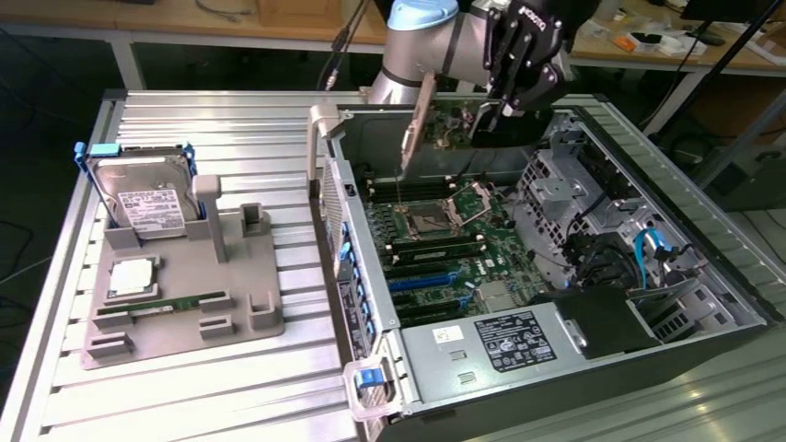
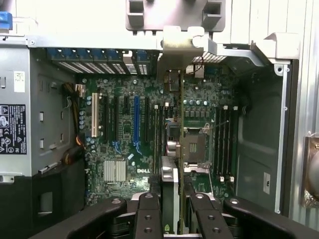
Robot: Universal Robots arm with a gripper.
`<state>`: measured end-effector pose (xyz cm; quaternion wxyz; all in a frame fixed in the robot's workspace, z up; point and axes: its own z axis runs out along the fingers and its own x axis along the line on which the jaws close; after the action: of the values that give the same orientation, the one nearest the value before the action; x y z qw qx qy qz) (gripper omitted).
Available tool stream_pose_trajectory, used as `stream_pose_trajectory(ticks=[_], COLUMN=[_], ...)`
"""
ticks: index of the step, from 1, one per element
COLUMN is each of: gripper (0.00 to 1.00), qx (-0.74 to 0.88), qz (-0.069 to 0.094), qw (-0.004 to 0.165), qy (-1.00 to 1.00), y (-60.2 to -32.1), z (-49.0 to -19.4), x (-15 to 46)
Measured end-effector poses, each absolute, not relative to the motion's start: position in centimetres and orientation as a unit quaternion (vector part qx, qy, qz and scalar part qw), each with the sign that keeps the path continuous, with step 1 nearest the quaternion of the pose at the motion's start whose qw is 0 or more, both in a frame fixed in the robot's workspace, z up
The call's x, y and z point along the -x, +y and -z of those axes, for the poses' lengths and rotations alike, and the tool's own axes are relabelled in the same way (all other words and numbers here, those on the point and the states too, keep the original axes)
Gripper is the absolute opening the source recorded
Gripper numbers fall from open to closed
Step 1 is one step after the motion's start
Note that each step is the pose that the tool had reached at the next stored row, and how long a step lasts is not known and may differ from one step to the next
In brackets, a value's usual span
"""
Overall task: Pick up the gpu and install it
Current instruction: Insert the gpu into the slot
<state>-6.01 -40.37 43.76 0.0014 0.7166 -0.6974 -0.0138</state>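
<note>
My gripper [image 1: 502,109] hangs over the far end of the open computer case [image 1: 368,304], shut on the gpu [image 1: 445,124]. The card hangs on edge above the motherboard [image 1: 443,239], its silvery bracket [image 1: 418,115] towards the exterior view's left. In the wrist view the gpu [image 2: 169,181] shows edge-on between my two black fingers [image 2: 148,211], with its bracket [image 2: 178,50] at the far end. The motherboard [image 2: 124,124] lies below it, with the processor socket [image 2: 192,147] under the card and a blue slot [image 2: 136,117] to one side.
A grey holder [image 1: 234,304] on the slatted table carries the blue-framed hard drive [image 1: 142,198], a processor [image 1: 132,276] and a green memory stick [image 1: 160,304]. Inside the case are a power supply [image 1: 503,341], drive cages [image 1: 577,193] and blue cables [image 1: 649,253].
</note>
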Motion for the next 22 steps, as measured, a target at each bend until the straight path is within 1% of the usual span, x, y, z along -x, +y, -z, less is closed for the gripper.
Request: stream_pose_trajectory(ticks=[5, 14, 17, 22], gripper=[0.27, 0.27, 0.27, 0.27], qx=[-0.717, -0.717, -0.717, -0.717], qz=[0.014, 0.014, 0.014, 0.013], qw=[0.001, 0.001, 0.001, 0.001], qy=[-0.697, -0.697, -0.697, -0.697], y=[-40.4, -40.4, -40.4, -40.8], z=[-42.7, -39.6, -39.0, -37.8], x=[6.0, 6.0, 6.0, 6.0])
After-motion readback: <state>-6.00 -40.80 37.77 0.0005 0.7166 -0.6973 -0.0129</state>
